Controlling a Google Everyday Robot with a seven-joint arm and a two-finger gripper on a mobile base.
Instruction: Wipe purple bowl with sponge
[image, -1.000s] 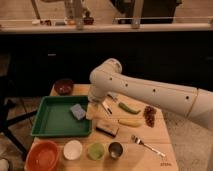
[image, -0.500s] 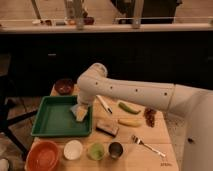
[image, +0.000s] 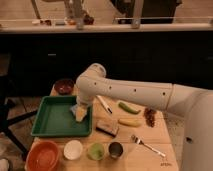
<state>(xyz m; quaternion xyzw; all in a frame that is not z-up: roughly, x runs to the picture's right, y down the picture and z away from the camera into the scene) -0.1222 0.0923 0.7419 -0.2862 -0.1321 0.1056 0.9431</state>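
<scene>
Entry 1: gripper (image: 81, 114), jaws apart, well above green tray (image: 50, 117), directly over sponge (image: 74, 108), its long axis hidden. Purple bowl (image: 64, 86) just beyond tray's far rim.

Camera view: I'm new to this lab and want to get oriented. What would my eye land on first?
The big white arm crosses the table from the right, its hand well above the green tray over the sponge. The purple bowl sits just behind the tray; an orange bowl stands in front of it.
</scene>
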